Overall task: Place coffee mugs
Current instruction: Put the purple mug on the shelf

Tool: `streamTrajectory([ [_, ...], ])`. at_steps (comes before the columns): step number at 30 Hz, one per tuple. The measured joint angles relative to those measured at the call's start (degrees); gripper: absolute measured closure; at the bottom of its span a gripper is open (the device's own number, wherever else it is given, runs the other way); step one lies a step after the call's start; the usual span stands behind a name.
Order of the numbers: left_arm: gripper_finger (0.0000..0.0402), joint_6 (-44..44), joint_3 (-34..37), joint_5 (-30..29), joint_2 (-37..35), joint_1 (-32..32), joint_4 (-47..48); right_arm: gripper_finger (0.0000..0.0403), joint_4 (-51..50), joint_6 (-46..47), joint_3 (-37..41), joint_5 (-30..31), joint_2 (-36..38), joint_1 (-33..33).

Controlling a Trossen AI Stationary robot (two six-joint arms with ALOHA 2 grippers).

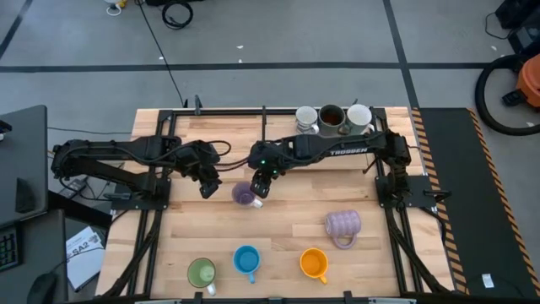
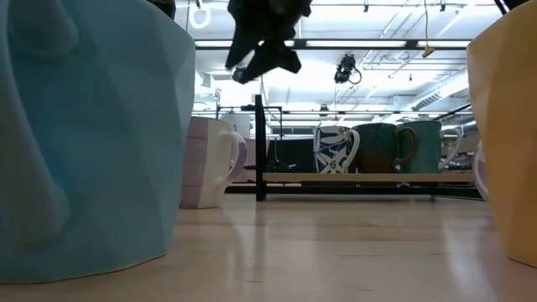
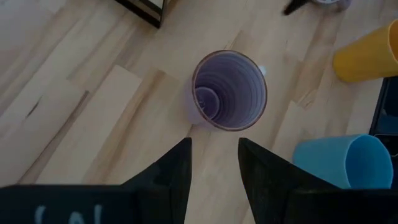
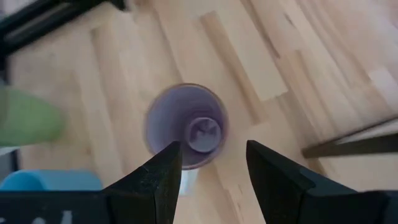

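Writing: "TROSSEN" was printed white on the right arm
Lilac mug: sat upright mid-desk
Right gripper: just over the mug, fingers apart, empty
Left gripper: beside the mug, fingers apart

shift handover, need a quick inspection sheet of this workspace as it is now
surface: wooden table, bare between mugs
job's things: small lilac mug upright mid-table; ribbed lavender mug; green mug, blue mug, orange mug along the near edge; three mugs at the far edge
clutter: nothing seen
grippers: left tool beside the lilac mug, open; right tool above it, open, empty
cables: black cable on the floor
surroundings: papers left of the table
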State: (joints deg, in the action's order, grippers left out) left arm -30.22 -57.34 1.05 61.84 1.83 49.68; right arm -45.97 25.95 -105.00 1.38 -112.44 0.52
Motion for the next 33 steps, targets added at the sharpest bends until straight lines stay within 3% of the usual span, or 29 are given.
streamTrajectory([
  [6,0.0264,0.03,0.0,0.01,0.02,0.0,-0.01,0.0218,2.19,3.21,3.81,4.42,0.02,0.7],
  [33,0.0264,-0.56,0.0,0.0,0.02,-0.04,-0.06,0.0218,24.93,9.16,20.07,6.57,0.07,2.7],
])
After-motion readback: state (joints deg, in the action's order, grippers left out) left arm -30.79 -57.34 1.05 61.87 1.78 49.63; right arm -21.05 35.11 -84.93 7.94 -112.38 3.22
